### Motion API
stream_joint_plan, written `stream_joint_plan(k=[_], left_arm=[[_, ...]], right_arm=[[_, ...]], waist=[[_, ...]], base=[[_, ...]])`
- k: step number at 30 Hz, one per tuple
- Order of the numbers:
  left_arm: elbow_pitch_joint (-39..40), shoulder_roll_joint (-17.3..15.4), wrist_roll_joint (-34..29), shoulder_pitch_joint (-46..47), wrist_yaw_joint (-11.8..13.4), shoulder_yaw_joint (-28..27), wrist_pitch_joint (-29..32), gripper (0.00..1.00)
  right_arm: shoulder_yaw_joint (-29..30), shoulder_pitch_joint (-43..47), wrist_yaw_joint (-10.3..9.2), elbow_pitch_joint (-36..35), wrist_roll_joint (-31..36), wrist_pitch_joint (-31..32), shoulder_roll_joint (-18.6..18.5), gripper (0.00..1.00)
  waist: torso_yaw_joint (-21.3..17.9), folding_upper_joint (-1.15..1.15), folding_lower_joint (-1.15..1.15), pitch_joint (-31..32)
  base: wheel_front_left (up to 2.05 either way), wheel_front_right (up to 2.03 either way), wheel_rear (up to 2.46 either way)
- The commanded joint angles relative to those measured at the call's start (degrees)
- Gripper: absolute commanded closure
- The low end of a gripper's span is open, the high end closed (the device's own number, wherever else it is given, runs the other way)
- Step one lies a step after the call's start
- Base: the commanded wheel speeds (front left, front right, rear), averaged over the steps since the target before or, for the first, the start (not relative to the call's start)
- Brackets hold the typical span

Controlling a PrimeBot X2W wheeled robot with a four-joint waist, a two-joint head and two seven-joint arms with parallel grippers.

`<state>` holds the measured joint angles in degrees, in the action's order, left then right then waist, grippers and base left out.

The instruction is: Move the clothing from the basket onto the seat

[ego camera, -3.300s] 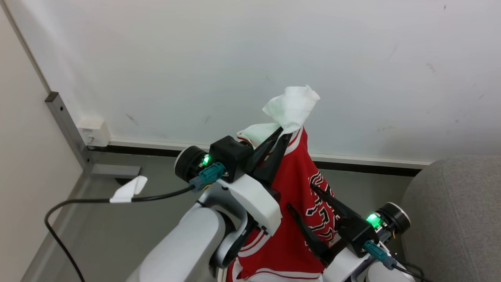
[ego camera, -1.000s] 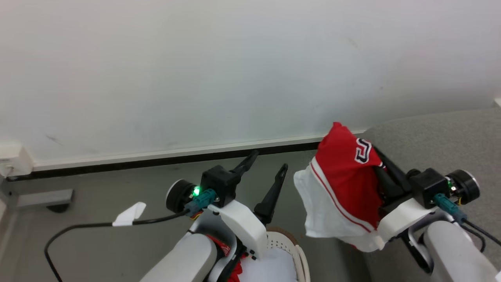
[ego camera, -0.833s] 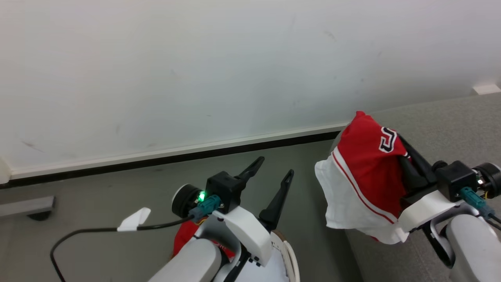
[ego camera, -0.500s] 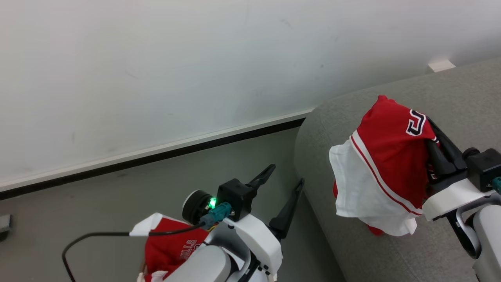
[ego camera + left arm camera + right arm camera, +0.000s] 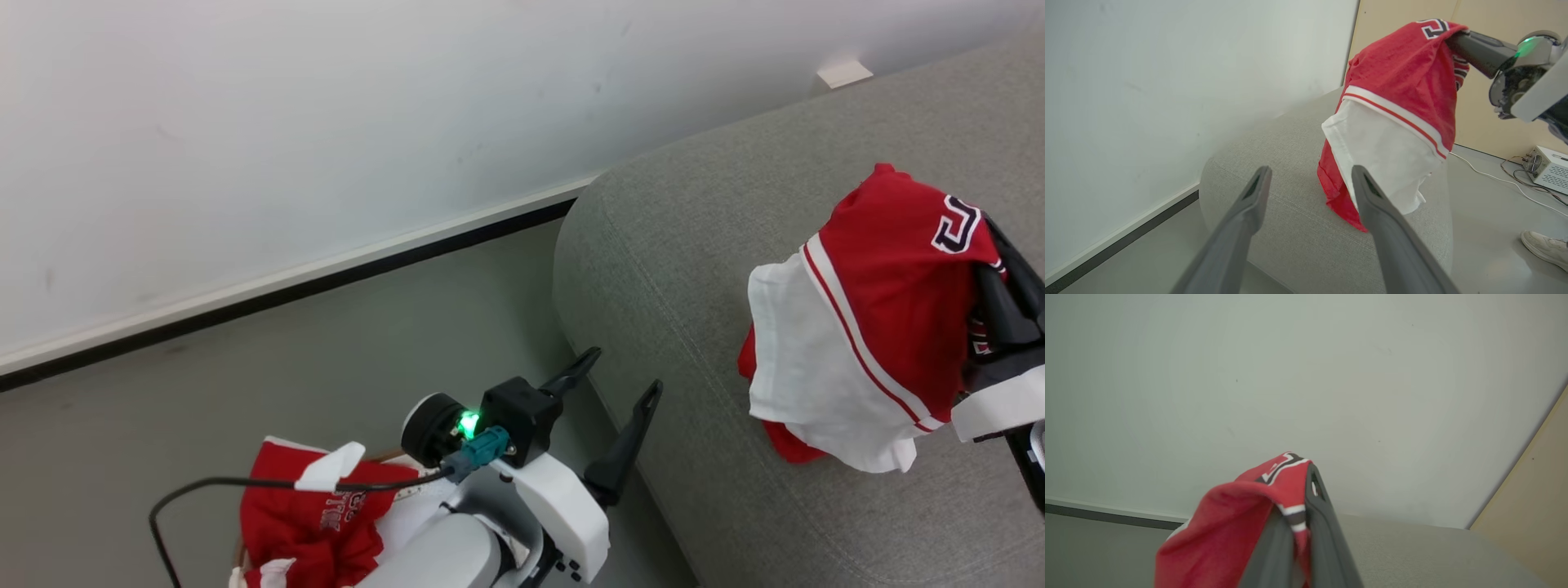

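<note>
Head view: right gripper (image 5: 1002, 282) at the right border, fingers pinched on the red and white garment (image 5: 865, 327), which drapes down from them over the top of the seat (image 5: 694, 245), inboard of its rounded left end. Left gripper (image 5: 623, 371) spread wide, empty, off the seat's left edge above the floor; a second red garment (image 5: 302, 514) lies low beside its forearm. Left wrist view: the held piece hangs long axis near vertical, white panel facing this camera, lowest red fold at or just above the cushion; contact cannot be told. Right wrist view: both fingers closed together with red cloth and lettered trim clamped between, grey cushion below. Judgement: the drop spot lies straight beneath the right gripper, so lowering and letting go there should suffice; the left arm is well apart
</note>
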<state>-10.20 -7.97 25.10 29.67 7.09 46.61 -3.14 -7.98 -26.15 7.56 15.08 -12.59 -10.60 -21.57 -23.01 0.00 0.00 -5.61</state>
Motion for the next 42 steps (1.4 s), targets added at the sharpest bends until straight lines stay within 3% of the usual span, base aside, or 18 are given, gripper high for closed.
stream_joint_plan(k=[1,11,20,27,33,34,36,37,38,42], left_arm=[[0.3,-0.1,-0.7,0.8,-0.1,0.0,0.1,0.0],[1.3,-0.3,-3.5,9.4,-1.7,1.0,3.0,0.0],[1.6,0.2,-6.3,18.6,-2.8,0.8,3.7,0.0],[1.5,1.3,-7.3,21.3,-2.0,0.7,2.5,0.0],[-0.2,1.3,-6.8,19.3,-1.0,0.7,0.3,0.0],[-0.5,1.1,-6.6,19.0,-1.0,0.6,0.0,0.0],[-1.2,0.6,-6.1,18.3,-0.7,0.2,-0.8,0.0],[-1.6,0.3,-5.9,17.9,-0.6,-0.1,-1.0,0.0],[-1.9,0.0,-5.6,17.4,-0.5,-0.3,-1.3,0.0],[-3.0,-1.3,-5.1,16.0,0.6,-1.6,-3.1,0.0]], right_arm=[[0.6,0.5,-0.14,-0.4,-0.2,0.0,-0.3,1.0],[9.4,-6.8,-0.14,-1.7,-4.4,1.0,-0.1,1.0],[18.6,-23.9,-0.14,3.7,-4.9,2.8,-6.6,1.0],[24.7,-32.2,-0.14,14.5,-2.7,3.6,-10.6,1.0],[30.1,-29.5,-0.14,29.6,1.7,0.1,-7.9,1.0],[31.0,-28.9,-0.14,31.9,2.6,-0.7,-7.5,0.95],[33.0,-28.2,-0.14,35.7,4.3,-2.3,-6.4,0.73],[33.7,-27.8,-0.14,37.2,4.9,-2.9,-5.7,0.52],[34.1,-27.4,-0.14,38.5,5.2,-3.3,-4.6,0.0],[33.9,-25.4,-0.14,38.8,7.1,-4.5,-3.3,0.0]], waist=[[-0.1,0.0,0.0,-1.2],[3.5,0.0,0.0,-14.5],[9.0,0.0,0.0,-28.5],[13.3,0.0,0.0,-35.3],[15.5,0.0,0.0,-35.6],[15.7,0.0,0.0,-35.2],[15.8,0.0,0.0,-34.0],[15.7,0.0,0.0,-33.3],[15.6,0.0,0.0,-32.4],[15.1,0.0,0.0,-28.5]], base=[[0.0,0.0,0.0],[0.0,0.0,0.0],[0.0,0.0,0.0],[0.0,0.0,0.0],[0.0,0.0,0.0],[0.0,0.0,0.0],[0.0,0.0,0.0],[0.0,0.0,0.0],[0.0,0.0,0.0],[0.0,0.0,0.0]])
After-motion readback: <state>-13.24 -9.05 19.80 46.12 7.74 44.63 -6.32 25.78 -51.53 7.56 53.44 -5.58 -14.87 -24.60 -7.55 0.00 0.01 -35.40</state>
